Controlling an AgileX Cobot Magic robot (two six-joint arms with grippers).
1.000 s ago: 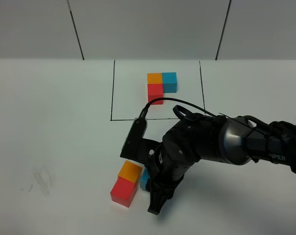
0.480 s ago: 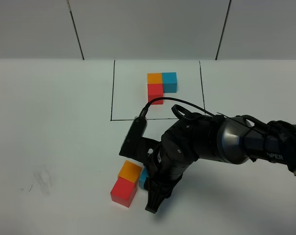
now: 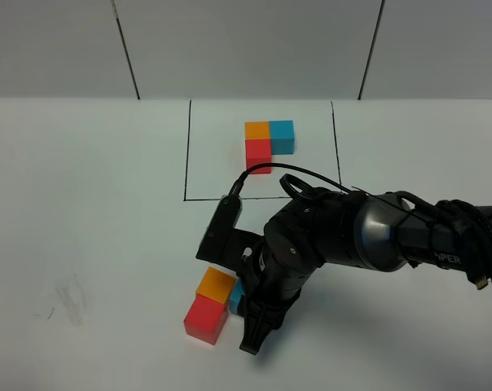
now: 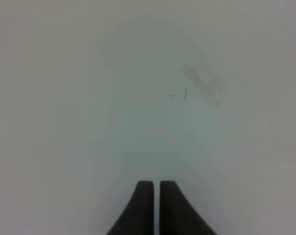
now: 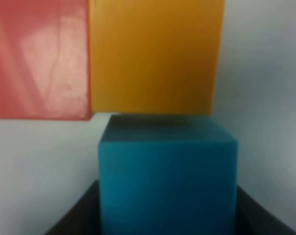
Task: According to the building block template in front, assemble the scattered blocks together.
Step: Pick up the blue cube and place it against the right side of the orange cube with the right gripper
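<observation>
Inside the black-line rectangle (image 3: pixel 186 155) at the back sits the building block template: orange (image 3: pixel 256 130) and cyan-blue (image 3: pixel 282 135) side by side, with red (image 3: pixel 258 153) in front of the orange. Near the front, the scattered orange cube (image 3: pixel 216 284) and red cube (image 3: pixel 206 317) lie joined. My right gripper (image 3: pixel 248 314) is shut on the scattered cyan-blue cube (image 3: pixel 237 295), held against the orange cube's right side. In the right wrist view the cyan-blue cube (image 5: pixel 167 171) sits between the fingers (image 5: pixel 72 220), right below the orange cube (image 5: pixel 155 56) and red cube (image 5: pixel 37 58). My left gripper (image 4: pixel 157 196) is shut and empty over bare table.
The white table (image 3: pixel 83 204) carries a faint dark smudge (image 3: pixel 71 297) at the front left, also seen as a smudge (image 4: pixel 202 81) in the left wrist view. The right arm's bulky black body (image 3: pixel 352 240) hangs over the table's middle right. A grey panelled wall (image 3: pixel 246 49) closes the back.
The right gripper has shifted slightly left with the cyan-blue cube, bringing it closer against the orange cube. The left gripper's reading is unchanged.
</observation>
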